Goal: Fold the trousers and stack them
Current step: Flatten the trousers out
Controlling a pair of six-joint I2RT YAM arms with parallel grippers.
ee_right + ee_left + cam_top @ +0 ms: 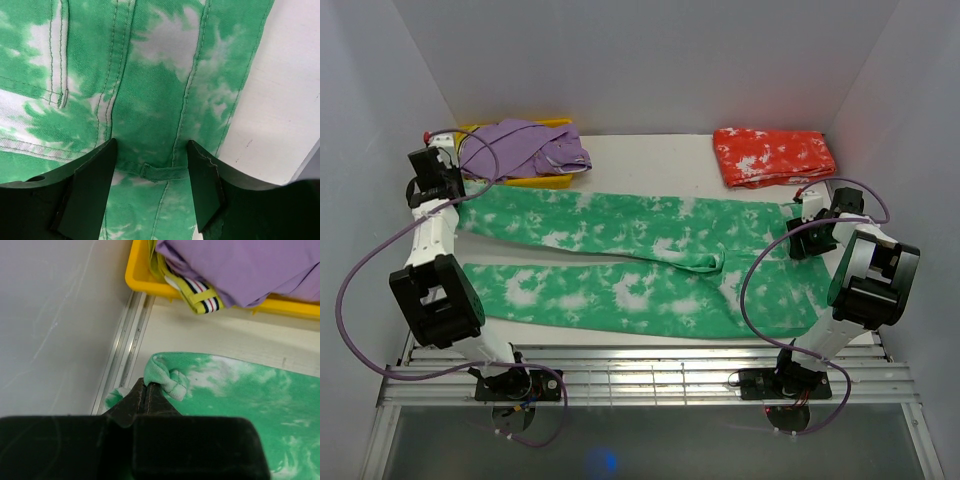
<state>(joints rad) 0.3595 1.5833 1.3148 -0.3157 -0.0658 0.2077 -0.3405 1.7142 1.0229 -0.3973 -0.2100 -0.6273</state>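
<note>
Looking over the desk (pixel 650 160), you find the green trousers (pixel 620 290) spread flat across most of it; both legs run out toward your left end effector (pixel 147 390), and the waist lies under your right end effector (pixel 150 150).

The red-orange trousers (pixel 775 157) sit folded in a compact block beyond the right end effector, near the back wall, apart from the green pair. The purple garment (pixel 525 148) is heaped in a yellow tray (pixel 545 181) just beyond the left end effector; a striped band (pixel 202 297) pokes out from under it over the tray's rim.

Your left end effector is clamped together on the cuff of the far green leg; the cloth bunches into a small knot right at its tips, close beside the metal rail (pixel 127 345) along the desk's edge.

Your right end effector stands with its fingers (pixel 95 175) apart, pointing down at the waistband; the cloth lies flat between them, with a belt loop (pixel 157 171) midway across the gap; the waist's edge and bare desk lie just to the right of it.
</note>
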